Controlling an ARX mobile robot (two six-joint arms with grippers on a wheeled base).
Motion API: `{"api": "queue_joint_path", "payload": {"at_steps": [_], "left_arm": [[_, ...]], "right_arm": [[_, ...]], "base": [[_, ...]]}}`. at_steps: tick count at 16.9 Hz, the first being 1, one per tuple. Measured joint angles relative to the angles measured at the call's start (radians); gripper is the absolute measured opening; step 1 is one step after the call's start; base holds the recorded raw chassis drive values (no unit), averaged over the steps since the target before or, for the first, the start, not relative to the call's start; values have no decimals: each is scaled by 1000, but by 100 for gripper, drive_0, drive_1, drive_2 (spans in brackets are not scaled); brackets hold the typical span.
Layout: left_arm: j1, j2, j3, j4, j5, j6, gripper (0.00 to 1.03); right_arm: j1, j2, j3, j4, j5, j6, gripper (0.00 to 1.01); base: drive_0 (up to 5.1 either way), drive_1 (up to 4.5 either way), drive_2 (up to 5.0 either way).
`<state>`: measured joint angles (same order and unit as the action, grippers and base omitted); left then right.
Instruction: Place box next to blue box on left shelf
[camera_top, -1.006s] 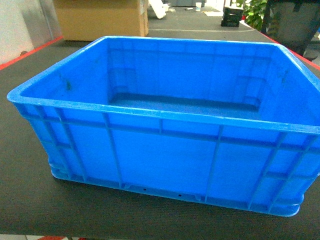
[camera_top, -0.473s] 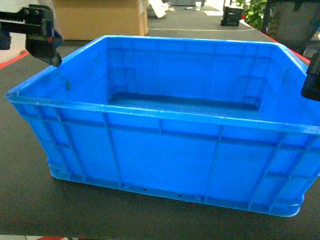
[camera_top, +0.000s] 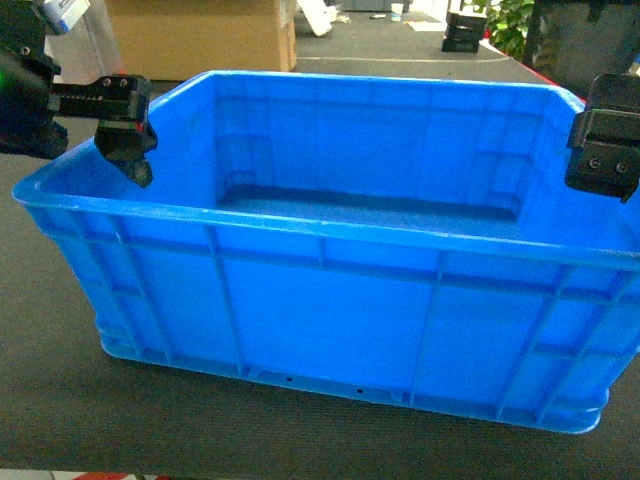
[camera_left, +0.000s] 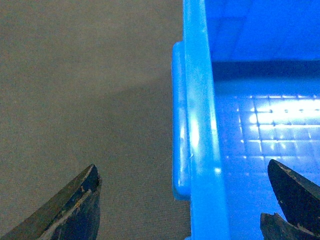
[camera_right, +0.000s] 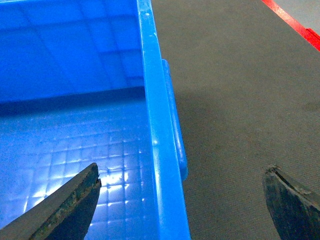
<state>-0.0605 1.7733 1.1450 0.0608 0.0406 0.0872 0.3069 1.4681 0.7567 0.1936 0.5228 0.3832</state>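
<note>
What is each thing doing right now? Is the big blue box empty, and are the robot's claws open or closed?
Box: upright on the dark mat, empty, not lifted.
Left gripper: open, one finger on each side of the box's left wall, not squeezing it.
Right gripper: open, one finger on each side of the box's right wall, not squeezing it.
Cardboard box: closed, standing behind the mat.

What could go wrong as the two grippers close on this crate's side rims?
The left gripper and right gripper each straddle only the thin rim of the box, open. A narrow pinch on smooth plastic might slip. With holds at opposite ends, uneven lifting could tilt the box or drag it across the dark mat.
</note>
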Motion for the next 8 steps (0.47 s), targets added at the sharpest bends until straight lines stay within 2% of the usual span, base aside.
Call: {"api": "queue_joint_path", "payload": {"at_steps": [3, 7, 8], "left_arm": [[-2, 18, 5, -54, -14, 8, 98], [-10, 19, 6, -76, -15, 8, 98], [-10, 20, 7, -85, -15, 7, 88]], "right_arm": [[-14, 42, 9, -31, -54, 12, 98], [-26, 68, 12, -31, -91, 24, 97], [-26, 72, 13, -45, -95, 31, 86]], "base": [[0, 0, 0], [0, 0, 0], [0, 0, 0]]}}
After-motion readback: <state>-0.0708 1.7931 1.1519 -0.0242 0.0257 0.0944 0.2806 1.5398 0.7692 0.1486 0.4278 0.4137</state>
